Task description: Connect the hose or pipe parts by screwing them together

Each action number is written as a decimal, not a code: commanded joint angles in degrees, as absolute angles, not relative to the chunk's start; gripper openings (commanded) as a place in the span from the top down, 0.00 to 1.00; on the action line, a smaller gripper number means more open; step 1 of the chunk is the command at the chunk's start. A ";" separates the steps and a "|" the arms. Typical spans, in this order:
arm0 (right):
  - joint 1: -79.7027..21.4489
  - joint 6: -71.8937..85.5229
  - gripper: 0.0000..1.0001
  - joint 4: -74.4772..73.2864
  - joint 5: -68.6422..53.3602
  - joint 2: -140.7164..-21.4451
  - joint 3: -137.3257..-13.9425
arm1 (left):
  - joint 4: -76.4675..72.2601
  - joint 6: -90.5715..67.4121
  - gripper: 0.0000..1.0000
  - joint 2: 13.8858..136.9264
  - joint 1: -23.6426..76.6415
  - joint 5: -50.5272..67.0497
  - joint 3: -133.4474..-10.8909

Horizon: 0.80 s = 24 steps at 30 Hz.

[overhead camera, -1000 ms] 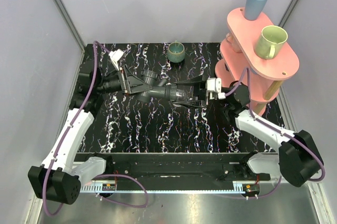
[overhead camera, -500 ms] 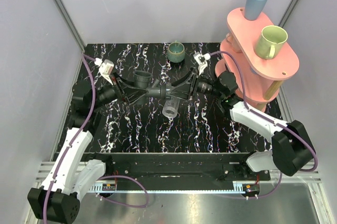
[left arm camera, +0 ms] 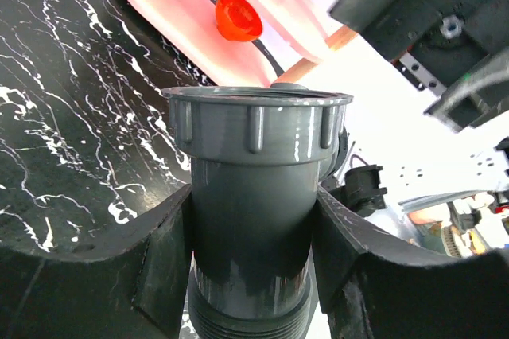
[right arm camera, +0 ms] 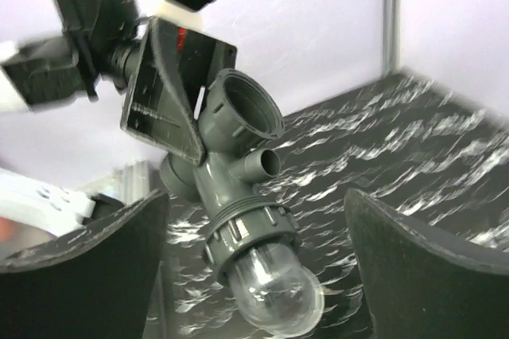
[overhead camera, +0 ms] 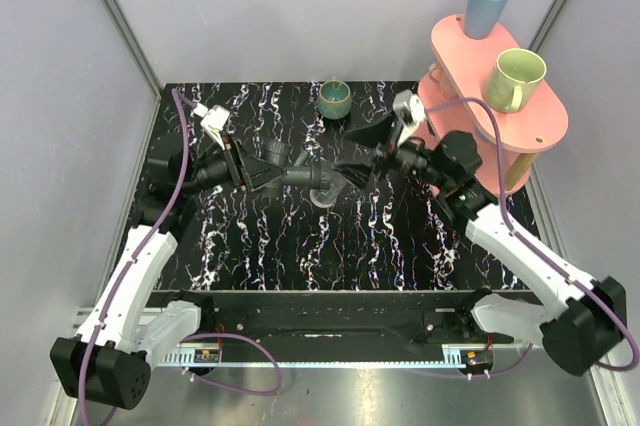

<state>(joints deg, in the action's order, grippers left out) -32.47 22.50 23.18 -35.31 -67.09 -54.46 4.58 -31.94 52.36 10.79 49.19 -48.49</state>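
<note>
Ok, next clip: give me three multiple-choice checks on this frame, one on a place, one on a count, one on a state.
1. The small green cup stands: A on the pink rack; B on the black table; C in the right gripper.
2. Cups on the pink rack's top shelf: A one; B two; C four.
3. The right gripper is: A open, off the grey pipe fitting; B shut on the clear connector; C shut on the small green cup.
Key: 1 B, it sits on the tabletop's far side. 2 B, a blue cup and a pale green mug. 3 A, its wrist view shows the fingers wide apart with gaps to the fitting.
</note>
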 commanded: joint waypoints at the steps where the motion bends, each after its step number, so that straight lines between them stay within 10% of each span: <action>1: -32.61 -11.59 0.00 29.25 -43.92 -60.58 -47.74 | 10.17 -37.00 1.00 54.13 10.63 48.78 -56.94; 15: -36.21 -38.58 0.00 20.40 -49.13 -61.34 -47.72 | 28.56 -42.19 1.00 61.61 10.11 53.52 -67.41; 24: -39.72 -37.89 0.23 17.14 -50.71 -67.32 -50.89 | 28.56 -41.05 1.00 61.35 10.11 54.76 -66.45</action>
